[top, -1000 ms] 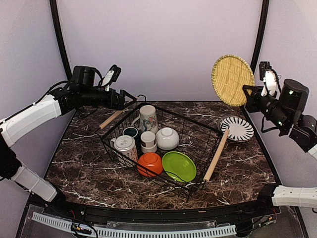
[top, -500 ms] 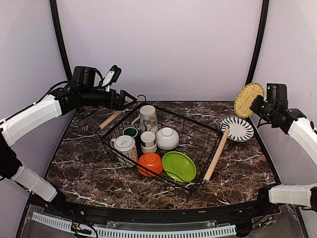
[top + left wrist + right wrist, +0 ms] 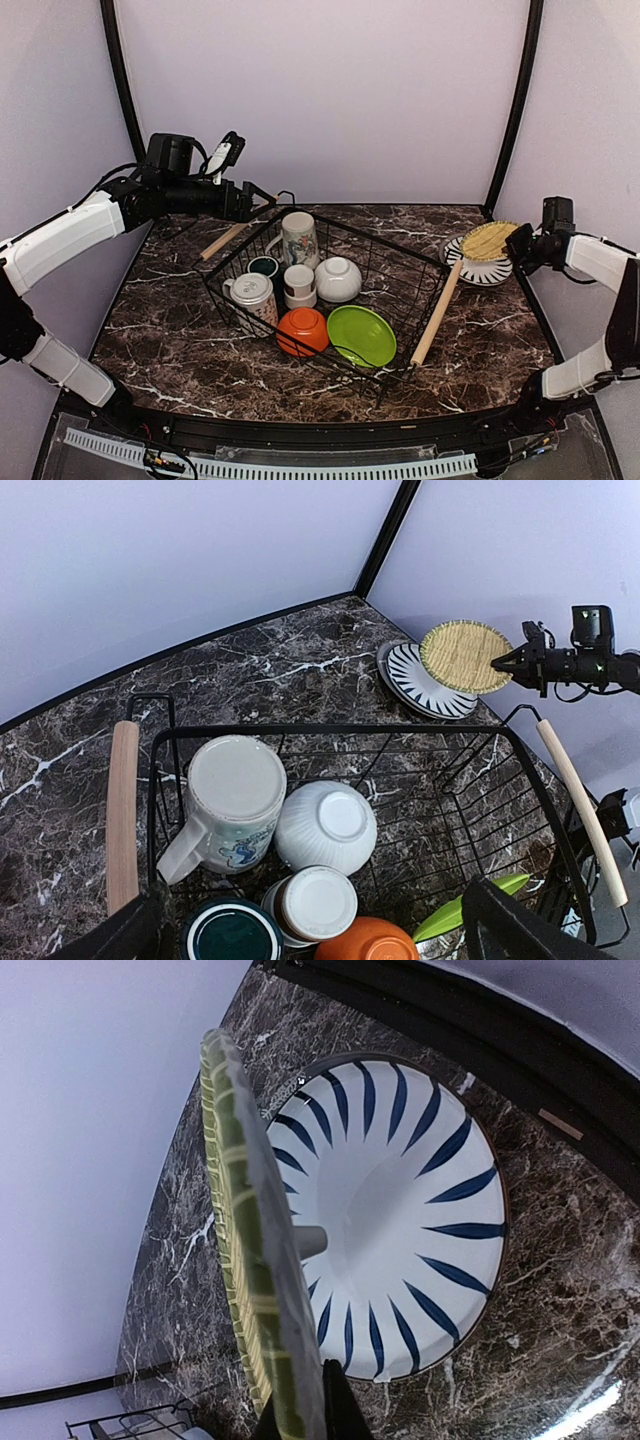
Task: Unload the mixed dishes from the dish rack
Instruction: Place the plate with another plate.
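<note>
The black wire dish rack (image 3: 395,262) with two wooden rod handles sits mid-table. In it are a lime-green plate (image 3: 361,334), an orange bowl (image 3: 303,329), a white bowl (image 3: 338,279), patterned mugs (image 3: 299,238) (image 3: 252,296), a dark green cup (image 3: 264,266) and a small white cup (image 3: 299,284). My right gripper (image 3: 515,245) is shut on the rim of the woven yellow plate (image 3: 488,241), held just over the striped plate (image 3: 478,266) outside the rack, also in the right wrist view (image 3: 400,1220). My left gripper (image 3: 262,197) is open and empty above the rack's far left corner.
Black frame posts stand at both back corners. The table's right edge runs just beyond the striped plate. The rack's right handle (image 3: 437,312) lies close to the striped plate. Bare marble shows left of the rack (image 3: 160,320).
My right gripper has swung the woven yellow plate down from high at the right to just over the striped plate. The left arm has not moved.
</note>
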You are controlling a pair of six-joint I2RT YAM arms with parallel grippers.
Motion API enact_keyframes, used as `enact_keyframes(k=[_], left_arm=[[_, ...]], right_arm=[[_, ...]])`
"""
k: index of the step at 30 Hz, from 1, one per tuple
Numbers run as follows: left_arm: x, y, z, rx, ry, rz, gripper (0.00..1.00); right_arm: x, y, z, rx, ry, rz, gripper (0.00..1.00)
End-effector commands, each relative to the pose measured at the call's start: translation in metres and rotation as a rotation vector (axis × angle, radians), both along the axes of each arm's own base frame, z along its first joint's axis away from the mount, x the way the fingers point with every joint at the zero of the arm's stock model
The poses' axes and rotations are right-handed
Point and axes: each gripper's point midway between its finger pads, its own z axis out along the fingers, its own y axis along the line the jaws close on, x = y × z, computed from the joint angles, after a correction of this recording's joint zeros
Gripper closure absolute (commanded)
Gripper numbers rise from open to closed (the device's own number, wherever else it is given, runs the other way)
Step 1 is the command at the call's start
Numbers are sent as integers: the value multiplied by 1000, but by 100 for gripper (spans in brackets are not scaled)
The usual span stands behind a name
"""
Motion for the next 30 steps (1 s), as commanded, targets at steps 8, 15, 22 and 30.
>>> enact_keyframes(k=[8,15,22,30], left_arm=[[-6,-2,8,-8,-10,-19,1],[-6,-2,7,-7,-7,-17,1],[-6,-2,8,-7,-9,-18,1],[-7,-2,8,-8,-9,-19,1]], right_arm=[[32,1,-19,85,-42,32,100],[40,5,-38,118,-19,58,100],[46,12,-56,158,10,100,100],[41,16,-72,146,68,152,73]])
